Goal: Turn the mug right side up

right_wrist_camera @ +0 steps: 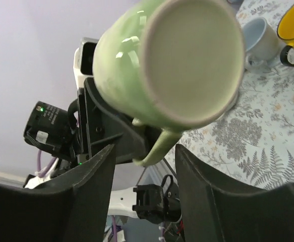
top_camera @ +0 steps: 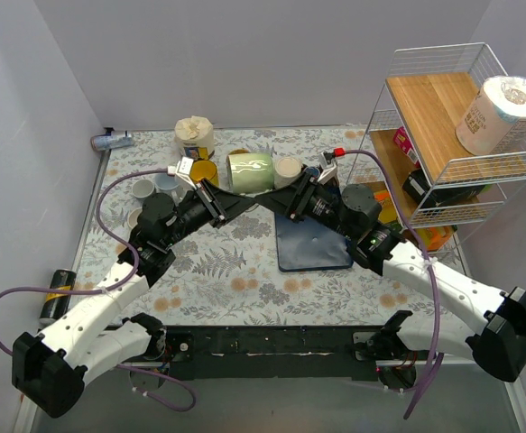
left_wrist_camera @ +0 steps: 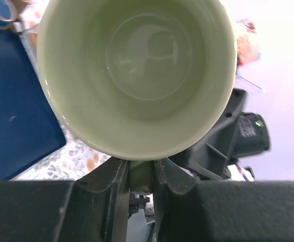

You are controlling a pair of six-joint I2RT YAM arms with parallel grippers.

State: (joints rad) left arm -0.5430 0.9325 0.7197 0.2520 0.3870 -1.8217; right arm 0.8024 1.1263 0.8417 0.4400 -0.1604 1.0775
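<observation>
The green mug (top_camera: 249, 171) hangs on its side in the air over the middle of the table. My left gripper (top_camera: 243, 202) is shut on its handle (left_wrist_camera: 140, 174); in the left wrist view the mug's open mouth (left_wrist_camera: 136, 65) faces the camera. In the right wrist view the mug's flat base (right_wrist_camera: 192, 60) faces the camera and the handle (right_wrist_camera: 159, 143) hangs down. My right gripper (top_camera: 267, 205) is open, its fingers (right_wrist_camera: 94, 186) standing apart on either side of the handle without touching it.
A dark blue mat (top_camera: 312, 242) lies under the right gripper. A yellow mug (top_camera: 204, 171), pale blue and white cups (top_camera: 154, 187), a beige cup (top_camera: 288, 169) and a jar (top_camera: 193, 133) stand behind. A wire rack (top_camera: 443, 135) with a paper roll (top_camera: 502, 113) is at the right.
</observation>
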